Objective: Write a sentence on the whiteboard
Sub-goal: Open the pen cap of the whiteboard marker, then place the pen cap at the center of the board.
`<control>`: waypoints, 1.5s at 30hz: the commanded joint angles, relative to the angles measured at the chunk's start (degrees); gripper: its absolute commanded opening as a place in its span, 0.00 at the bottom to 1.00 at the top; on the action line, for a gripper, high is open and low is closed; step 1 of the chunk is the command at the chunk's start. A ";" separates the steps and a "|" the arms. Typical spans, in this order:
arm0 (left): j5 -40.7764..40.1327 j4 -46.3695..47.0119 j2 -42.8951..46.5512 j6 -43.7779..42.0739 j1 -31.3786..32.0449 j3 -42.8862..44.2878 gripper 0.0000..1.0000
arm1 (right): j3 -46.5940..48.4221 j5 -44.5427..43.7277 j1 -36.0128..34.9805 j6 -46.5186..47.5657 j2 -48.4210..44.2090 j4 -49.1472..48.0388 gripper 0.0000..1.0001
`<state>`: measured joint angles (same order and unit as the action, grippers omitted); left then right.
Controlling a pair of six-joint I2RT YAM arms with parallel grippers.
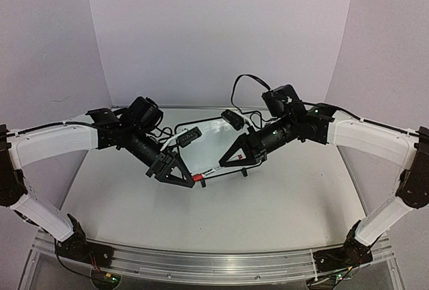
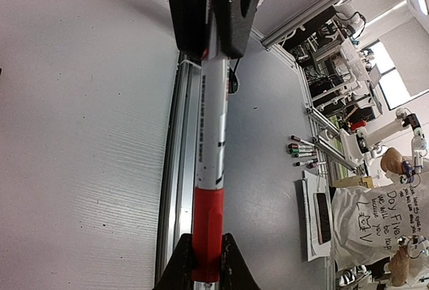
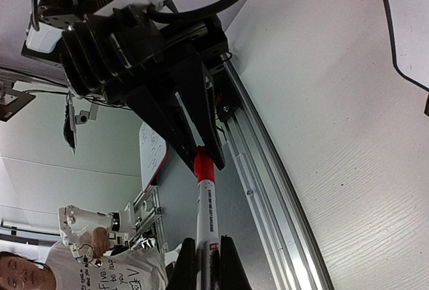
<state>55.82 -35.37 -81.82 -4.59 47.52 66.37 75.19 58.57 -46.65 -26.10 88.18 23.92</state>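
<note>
The step in hand looks to be uncapping the marker (image 2: 213,122), which is held in the air between the two arms above the whiteboard (image 1: 213,134). The board stands upright on the desk (image 1: 281,203) beneath them, toward the far side. The left end effector (image 2: 206,271) is clenched on the red cap (image 2: 208,226), and the right end effector (image 3: 203,266) is clamped around the white barrel at the other end, so both grip the one pen. No writing can be made out on the part of the board that shows. The next move likely calls for a straight pull apart along the pen's length, then the right arm tipping the freed nib down to the board while the left carries the cap aside
</note>
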 commanded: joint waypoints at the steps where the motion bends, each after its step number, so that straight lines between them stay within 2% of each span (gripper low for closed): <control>1: -0.33 0.51 0.79 -0.57 -0.05 0.78 0.00 | 1.04 1.33 0.71 4.46 -2.68 2.54 0.00; 8: -0.29 1.16 3.40 -0.22 -0.04 -2.31 0.00 | -1.07 7.30 9.13 6.67 -6.52 4.00 0.00; 14: -0.62 0.84 5.11 -0.26 -0.02 -3.58 0.00 | -1.25 8.88 13.39 11.19 -9.43 9.91 0.00; 19: -2.48 -1.68 6.95 0.30 -0.06 -4.56 0.00 | 1.68 1.51 14.53 17.71 -11.12 22.43 0.00; 22: -9.21 -0.35 11.01 3.40 -0.04 -7.15 0.00 | 2.08 -4.35 14.97 17.92 -13.86 24.67 0.00; 27: -28.68 9.20 19.09 13.14 0.23 -17.46 0.00 | 0.26 -19.03 14.96 12.99 -19.07 22.04 0.00; 32: -42.03 17.65 19.74 19.49 3.62 -25.10 0.00 | -3.49 -28.10 14.99 7.82 -23.09 15.04 0.00; 37: -45.22 25.41 12.39 19.86 5.78 -27.25 0.00 | -8.52 -30.86 14.95 4.50 -25.61 7.14 0.00; 45: -48.32 31.39 0.54 18.20 7.51 -26.58 0.00 | -14.00 -31.93 14.97 2.29 -27.49 0.94 0.00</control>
<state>10.66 -10.72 -77.63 13.82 54.27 39.46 62.54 28.80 -31.83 -21.95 62.51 31.23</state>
